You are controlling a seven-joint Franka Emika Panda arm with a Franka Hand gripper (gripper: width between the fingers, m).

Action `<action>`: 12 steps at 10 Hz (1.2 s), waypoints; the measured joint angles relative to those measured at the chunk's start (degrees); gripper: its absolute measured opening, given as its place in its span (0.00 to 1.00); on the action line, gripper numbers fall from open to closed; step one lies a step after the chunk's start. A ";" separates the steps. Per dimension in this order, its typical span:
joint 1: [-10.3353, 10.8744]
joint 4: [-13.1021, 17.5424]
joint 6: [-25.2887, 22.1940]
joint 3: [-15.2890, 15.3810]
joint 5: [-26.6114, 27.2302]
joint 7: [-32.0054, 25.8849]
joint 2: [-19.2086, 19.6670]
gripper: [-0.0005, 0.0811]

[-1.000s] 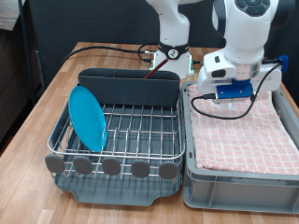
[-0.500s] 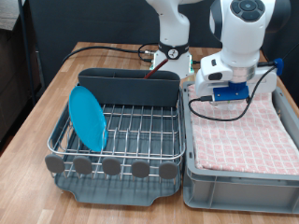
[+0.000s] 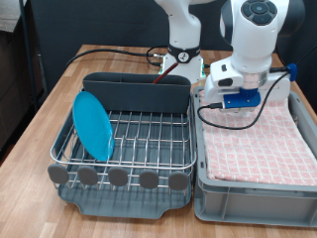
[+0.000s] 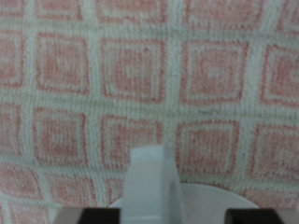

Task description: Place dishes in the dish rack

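The plate (image 3: 93,125) already stood on edge in the rack (image 3: 129,144), at that rack's left end in the exterior view. It looked stiff, light and slick, best taken by its rim. The mug and the spoon could not be made out for certain in the exterior view.

In the wrist view a white curved rim (image 4: 201,203) showed at the frame's edge against the pink checkered cloth (image 4: 140,84). This was probably the mug (the view was blurred and very close, so that is a guess). A mug of that kind would likely be rigid, smooth and breakable, of moderate weight. The wall just under the rim, one finger inside and one outside, seemed the surest place to take it. Its glaze would probably slip under a light pinch.

The gripper (image 3: 224,99) hung over the bin (image 3: 260,183), at the end of the bin farthest from the camera and just beside the rack's tall back compartment (image 3: 136,91). A pale upright piece, probably the mug's handle, stood in the wrist view between the two dark fingertips. The fingers were still apart, and nothing was visibly held between them.

Compared with the picture a second earlier, the arm had come down a little and shifted slightly toward the rack. The plate and rack were unchanged.
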 joint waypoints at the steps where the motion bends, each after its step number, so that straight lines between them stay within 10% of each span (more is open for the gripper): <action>1: -0.05 0.00 0.00 -0.11 -0.04 -0.01 -0.01 0.25; 2: -0.06 0.00 0.21 -0.41 -0.56 0.16 -0.17 0.09; 12: -2.90 2.51 3.56 -7.41 -14.24 1.92 -11.84 0.09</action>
